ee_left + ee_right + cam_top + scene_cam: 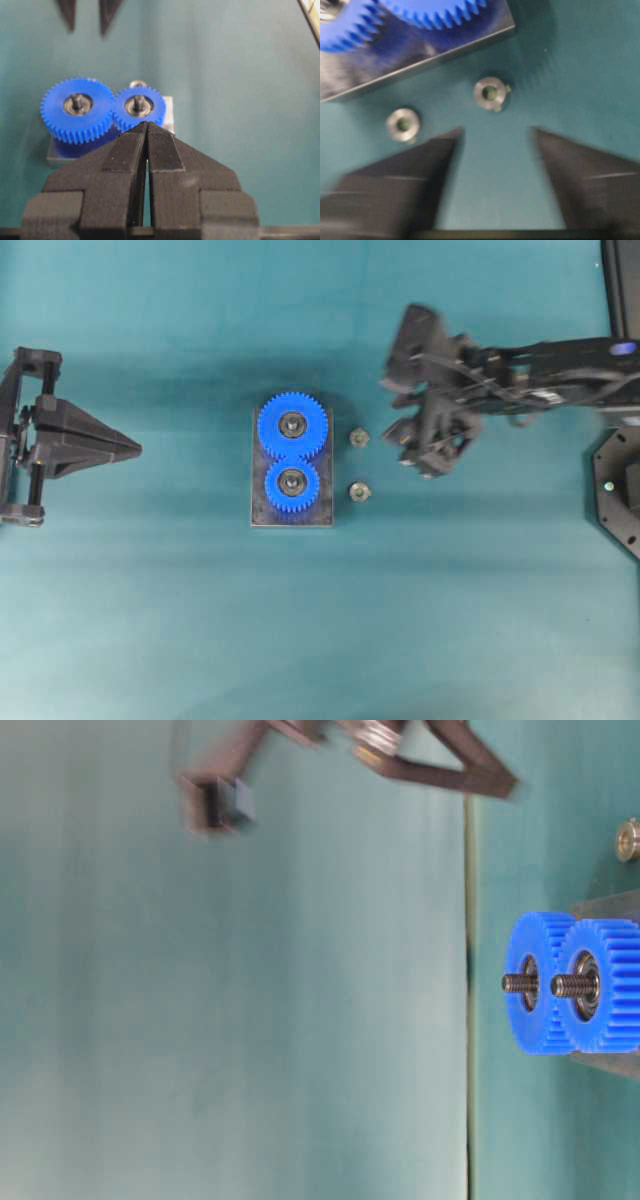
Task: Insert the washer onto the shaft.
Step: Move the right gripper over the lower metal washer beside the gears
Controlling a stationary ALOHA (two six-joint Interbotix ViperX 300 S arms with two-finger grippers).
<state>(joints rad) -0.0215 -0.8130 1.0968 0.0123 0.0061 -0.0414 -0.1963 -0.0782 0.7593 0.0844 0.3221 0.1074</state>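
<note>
Closest to the lens in the left wrist view, the left gripper (146,131) fills the foreground with its two ribbed pads pressed together and nothing between them; it sits parked at 9 o'clock on the overhead view, well apart from the work, which reads as an arm kept out of the way rather than one with a job just now.

Beyond it stands the gear block (291,522), a small metal plate carrying two meshed blue gears, the larger blue gear (292,426) at 12 o'clock and the smaller blue gear (291,484) at 6 o'clock; a threaded shaft (516,983) rises through the bearing of each, bare at the tip, so either could take a washer.

Two washers lie flat on the teal table (150,620) just beside the block at its 3 o'clock edge: the upper washer (358,437) and the lower washer (359,492), apart from one another and from the plate; laid out this way, they are easy to pinch from above.

From 3 o'clock the right gripper (495,165) comes in with its fingers spread wide and empty; in its own wrist view the upper washer sits at 12 o'clock of the gap between the fingertips, the other off toward 10 o'clock, so I judge it is lining up on the upper one, not yet touching it.

No brand, label or writing can be read anywhere.
</note>
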